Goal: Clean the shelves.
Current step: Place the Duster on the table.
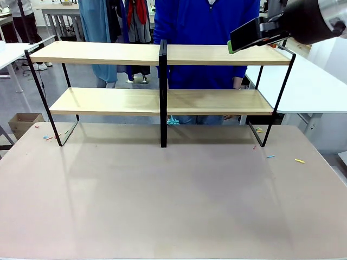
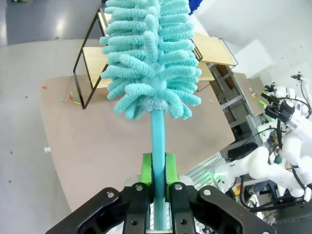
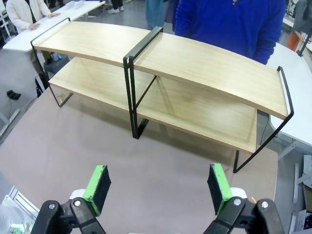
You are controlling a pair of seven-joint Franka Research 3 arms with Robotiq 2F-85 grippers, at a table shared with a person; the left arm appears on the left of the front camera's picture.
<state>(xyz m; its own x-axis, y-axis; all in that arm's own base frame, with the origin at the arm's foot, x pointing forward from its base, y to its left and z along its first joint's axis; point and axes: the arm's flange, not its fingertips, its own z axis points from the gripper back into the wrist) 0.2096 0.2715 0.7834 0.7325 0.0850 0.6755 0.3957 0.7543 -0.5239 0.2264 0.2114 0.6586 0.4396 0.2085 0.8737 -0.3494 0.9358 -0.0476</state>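
The shelves (image 1: pixel 162 100) stand at the far side of the brownish table, two tiers of light-wood boards on a thin black frame with a central post; their boards are bare. They also appear in the right wrist view (image 3: pixel 204 68) and behind the duster in the left wrist view (image 2: pixel 93 63). My left gripper (image 2: pixel 158 173) is shut on the handle of a teal fluffy duster (image 2: pixel 151 53), held high above the table. My right gripper (image 3: pixel 158 187) is open and holds nothing, hovering over the table in front of the shelves. In the front view the right gripper (image 1: pixel 234 43) sits at the top right, near the upper board's right end.
A person in a blue top (image 1: pixel 206 32) stands right behind the shelves. Small coloured bits (image 1: pixel 299 161) lie on the table near the shelf's feet on both sides. A white table (image 1: pixel 303 86) adjoins on the right, and a cardboard box (image 1: pixel 21 122) sits on the floor at left.
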